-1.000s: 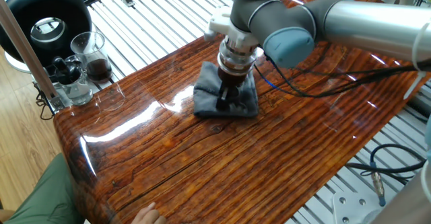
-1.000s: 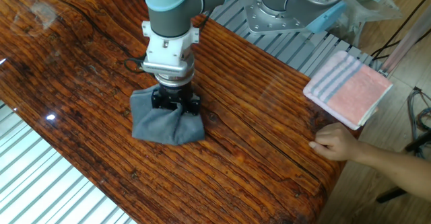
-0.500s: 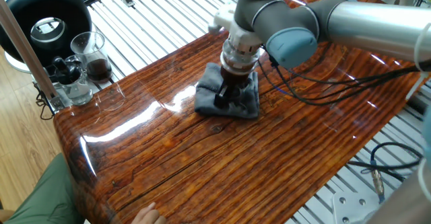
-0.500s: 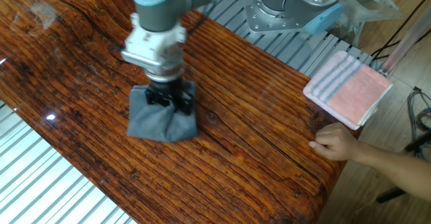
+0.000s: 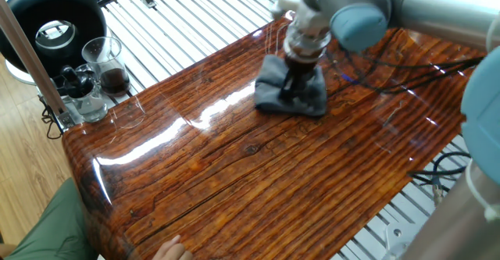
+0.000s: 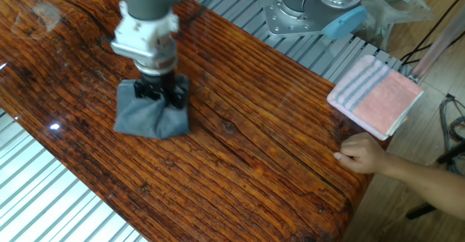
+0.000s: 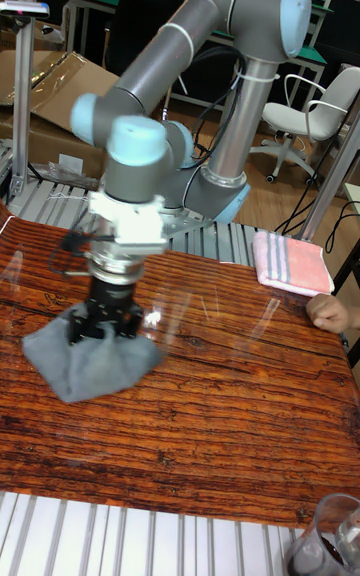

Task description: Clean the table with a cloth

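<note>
The blue-grey cloth (image 5: 291, 94) (image 6: 151, 115) (image 7: 85, 360) lies bunched on the glossy reddish-brown table (image 5: 234, 174) (image 6: 261, 169) (image 7: 220, 426). My gripper (image 5: 295, 85) (image 6: 161, 94) (image 7: 103, 324) points straight down into the cloth's top and presses it against the wood, with its dark fingers shut on a fold of the fabric. The fingertips are buried in the cloth.
A pink striped towel (image 6: 375, 95) (image 7: 291, 263) lies at one table corner, with a person's hand (image 6: 362, 155) beside it. Glass cups with dark liquid (image 5: 108, 63) and a black round device (image 5: 51, 26) stand off another end. Cables (image 5: 406, 80) trail across the table near the arm.
The gripper has dragged the cloth across the tabletop, away from the pink towel's end. The person's hand has stayed put.
</note>
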`<control>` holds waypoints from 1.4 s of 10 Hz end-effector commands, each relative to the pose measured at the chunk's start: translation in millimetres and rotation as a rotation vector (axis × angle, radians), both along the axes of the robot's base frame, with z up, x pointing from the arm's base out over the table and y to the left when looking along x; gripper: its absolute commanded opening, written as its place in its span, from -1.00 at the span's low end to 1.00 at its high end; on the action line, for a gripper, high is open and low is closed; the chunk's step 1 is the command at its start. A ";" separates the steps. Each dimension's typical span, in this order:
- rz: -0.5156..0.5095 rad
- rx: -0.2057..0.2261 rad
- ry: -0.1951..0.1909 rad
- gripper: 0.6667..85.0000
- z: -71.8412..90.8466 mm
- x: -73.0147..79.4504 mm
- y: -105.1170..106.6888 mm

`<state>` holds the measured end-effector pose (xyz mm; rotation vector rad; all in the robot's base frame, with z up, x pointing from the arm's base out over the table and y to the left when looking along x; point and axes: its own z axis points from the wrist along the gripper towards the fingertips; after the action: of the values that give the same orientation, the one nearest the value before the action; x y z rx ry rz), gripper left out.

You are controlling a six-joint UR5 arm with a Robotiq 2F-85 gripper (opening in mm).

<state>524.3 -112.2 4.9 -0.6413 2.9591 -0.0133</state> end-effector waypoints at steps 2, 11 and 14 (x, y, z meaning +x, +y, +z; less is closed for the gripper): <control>0.117 0.002 -0.020 -0.99 1.7 -4.4 -80.9; 0.043 0.053 -0.004 -0.99 -14.7 43.4 -46.0; 0.128 0.030 -0.014 -0.99 -14.7 45.2 -49.3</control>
<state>567.1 -161.7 -10.3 -0.7940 2.9029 0.0358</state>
